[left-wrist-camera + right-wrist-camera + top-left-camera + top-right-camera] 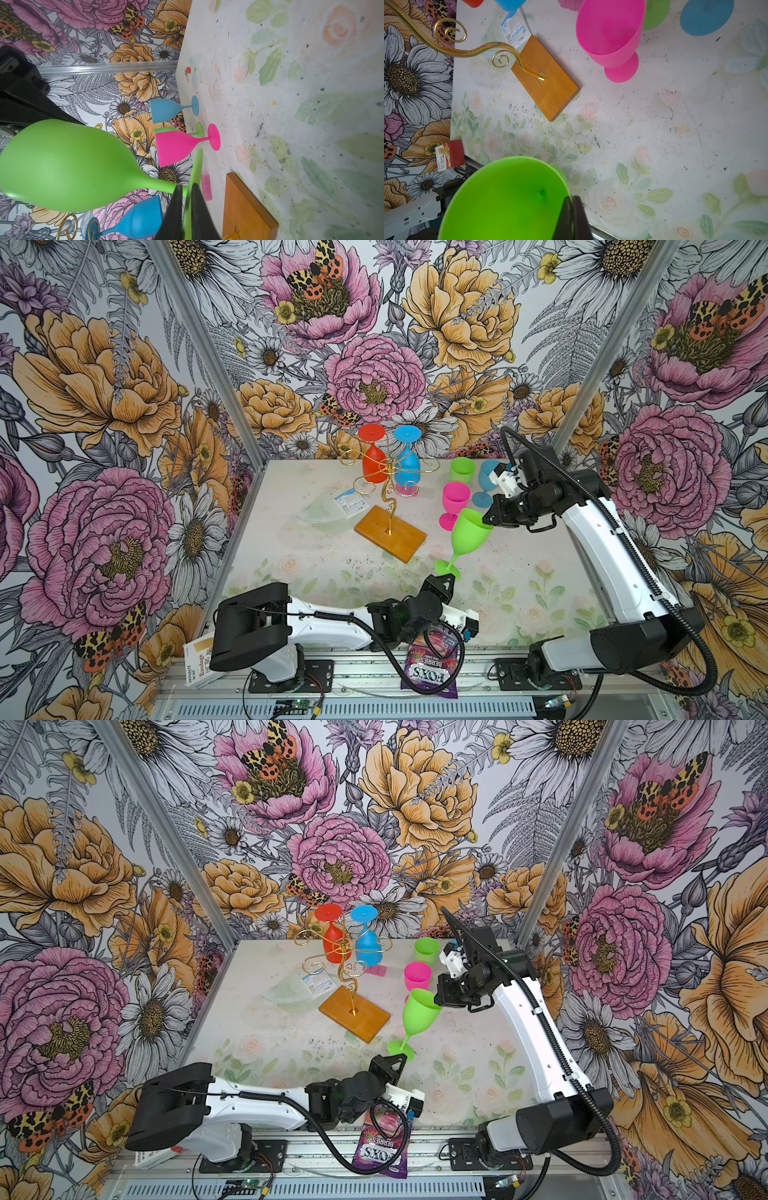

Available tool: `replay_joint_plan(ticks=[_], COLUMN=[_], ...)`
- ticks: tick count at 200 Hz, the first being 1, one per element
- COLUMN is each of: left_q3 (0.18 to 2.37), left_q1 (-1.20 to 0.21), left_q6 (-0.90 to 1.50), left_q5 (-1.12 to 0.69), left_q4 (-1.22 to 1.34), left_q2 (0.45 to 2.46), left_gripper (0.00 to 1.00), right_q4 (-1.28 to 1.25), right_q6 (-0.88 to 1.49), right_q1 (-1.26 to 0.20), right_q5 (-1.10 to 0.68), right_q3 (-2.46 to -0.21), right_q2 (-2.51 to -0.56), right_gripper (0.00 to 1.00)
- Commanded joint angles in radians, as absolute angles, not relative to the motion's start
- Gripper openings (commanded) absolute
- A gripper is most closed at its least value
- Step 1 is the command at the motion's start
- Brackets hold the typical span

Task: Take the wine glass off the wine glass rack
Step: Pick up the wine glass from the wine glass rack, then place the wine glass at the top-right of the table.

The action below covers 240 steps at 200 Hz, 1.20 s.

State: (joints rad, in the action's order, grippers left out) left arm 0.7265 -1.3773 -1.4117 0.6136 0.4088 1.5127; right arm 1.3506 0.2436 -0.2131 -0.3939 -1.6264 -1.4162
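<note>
Nearest, at lower centre in both top views, the left gripper (449,577) is pinching the foot of the green glass (471,533), while the right gripper (487,523) is squeezing its rim, jaws pressed together. That glass is hanging tilted above the bench (519,580), already off the rack (392,535) at mid-frame, which is carrying a red glass (374,466) and a blue glass (409,468). I judge the left should be opening fully and backing straight away before the right is lowering the foot flat, clear of the pink glass (455,499).
</note>
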Motion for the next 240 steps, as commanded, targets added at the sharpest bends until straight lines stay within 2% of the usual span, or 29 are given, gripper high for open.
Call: replay_joint_plan(ticks=[1, 14, 31, 45, 76, 104, 144, 180, 206, 240], left_q3=[0.757, 0.760, 0.764, 0.768, 0.776, 0.798, 0.944, 0.949, 0.942, 0.888], left_q1=[-1.385, -1.385, -1.385, -1.385, -1.383, -1.373, -1.290, -1.182, -1.079, -0.999], left_q6=[-1.358, -1.348, -1.323, -1.282, -1.152, -0.995, -0.622, -0.402, -0.250, -0.139], left_q5=[0.623, 0.621, 0.624, 0.623, 0.625, 0.620, 0.645, 0.517, 0.362, 0.299], left_q4=[0.458, 0.458, 0.454, 0.442, 0.365, 0.197, -0.188, -0.274, -0.335, -0.368], left_q2=[1.496, 1.493, 1.489, 1.477, 1.423, 1.341, 1.260, 1.140, 1.041, 0.934], left_gripper=[0.18, 0.27, 0.51, 0.63, 0.76, 0.85, 0.89, 0.91, 0.92, 0.93], right_q4=[1.346, 1.342, 1.333, 1.322, 1.277, 1.247, 1.193, 1.085, 0.997, 0.909], right_q6=[0.232, 0.231, 0.232, 0.237, 0.248, 0.253, 0.250, 0.271, 0.293, 0.305], right_q1=[-0.223, -0.223, -0.222, -0.221, -0.213, -0.211, -0.173, -0.120, -0.089, -0.066], right_q5=[-0.371, -0.356, -0.326, -0.281, -0.192, -0.031, 0.077, 0.169, 0.212, 0.203], right_q3=[-1.657, -1.673, -1.694, -1.712, -1.730, -1.730, -1.682, -1.620, -1.581, -1.566], right_q2=[-1.419, -1.423, -1.428, -1.431, -1.437, -1.450, -1.476, -1.495, -1.512, -1.568], right_gripper=[0.00, 0.00, 0.00, 0.00, 0.00, 0.00, 0.00, 0.00, 0.00, 0.00])
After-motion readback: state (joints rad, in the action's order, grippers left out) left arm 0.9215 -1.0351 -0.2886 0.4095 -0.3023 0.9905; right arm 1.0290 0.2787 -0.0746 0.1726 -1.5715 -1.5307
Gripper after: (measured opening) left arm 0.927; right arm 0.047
